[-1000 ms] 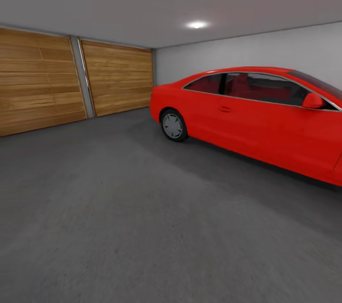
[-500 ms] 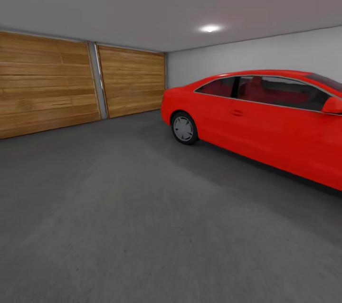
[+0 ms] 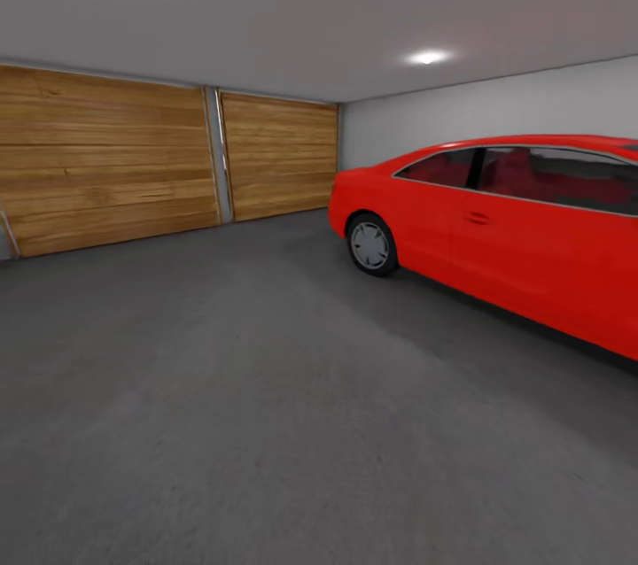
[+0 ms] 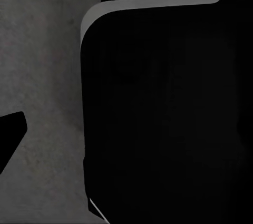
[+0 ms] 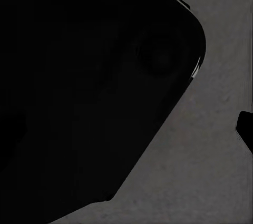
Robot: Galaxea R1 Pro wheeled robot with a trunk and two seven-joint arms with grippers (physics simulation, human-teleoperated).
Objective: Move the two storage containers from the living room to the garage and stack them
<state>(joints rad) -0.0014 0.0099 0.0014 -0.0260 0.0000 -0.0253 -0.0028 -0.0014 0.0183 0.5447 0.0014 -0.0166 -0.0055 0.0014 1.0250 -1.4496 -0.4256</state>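
A garage is seen from the head view: a rough dark grey floor (image 3: 221,423) spreads ahead, a red car (image 3: 505,228) is parked at the right, and a wood-plank door (image 3: 168,158) closes the far wall under a ceiling light (image 3: 428,58). No storage bin is in sight here, so where the two bins stand cannot be told from this moment. In the left wrist view a large black body of the robot (image 4: 163,113) is shown over grey concrete, and a like dark bulk (image 5: 89,87) is shown in the right wrist view; whether either gripper is apart or together cannot be told, as the fingers are not made out clearly. The robot is judged to be on its way across the garage, with no bin carried in view. By the task's wording, open plastic bins are to be expected: light, fairly stiff, smooth-walled and liable to slip, so a hold on the rim or on two opposite walls is thought safest, and one bin should nest or rest squarely on the other.
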